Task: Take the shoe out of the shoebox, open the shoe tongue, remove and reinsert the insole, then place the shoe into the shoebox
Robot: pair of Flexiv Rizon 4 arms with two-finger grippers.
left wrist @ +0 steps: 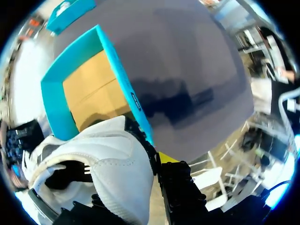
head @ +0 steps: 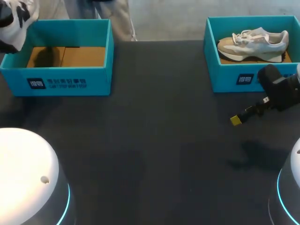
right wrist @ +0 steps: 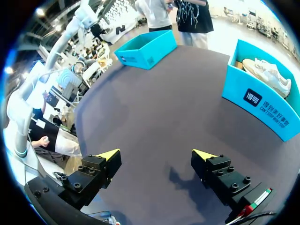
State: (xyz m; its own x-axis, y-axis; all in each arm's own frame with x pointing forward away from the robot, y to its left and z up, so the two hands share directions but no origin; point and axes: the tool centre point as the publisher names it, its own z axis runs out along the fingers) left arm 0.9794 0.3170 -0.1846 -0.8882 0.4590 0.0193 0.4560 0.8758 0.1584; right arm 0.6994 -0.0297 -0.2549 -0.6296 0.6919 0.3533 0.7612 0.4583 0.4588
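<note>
A white shoe with black patches [head: 13, 19] hangs above the far left corner of the left teal shoebox [head: 70, 84]. In the left wrist view my left gripper [left wrist: 146, 161] is shut on this white shoe [left wrist: 110, 157] at its collar; one yellow tip shows beside it and the other finger is hidden by the shoe. Below it the left shoebox [left wrist: 119, 79] shows only its brown cardboard floor. A beige and white shoe [head: 255, 41] sits upright on its sole in the right teal shoebox [head: 232, 77]. My right gripper [head: 241, 117] [right wrist: 157, 154] stands open above the table in front of that box.
The dark tabletop [head: 154, 140] stretches between the two boxes. The white round bases of my arms [head: 26, 173] [head: 290, 187] fill the near corners. In the right wrist view the right shoebox [right wrist: 262, 105] stands ahead of the gripper and to its side.
</note>
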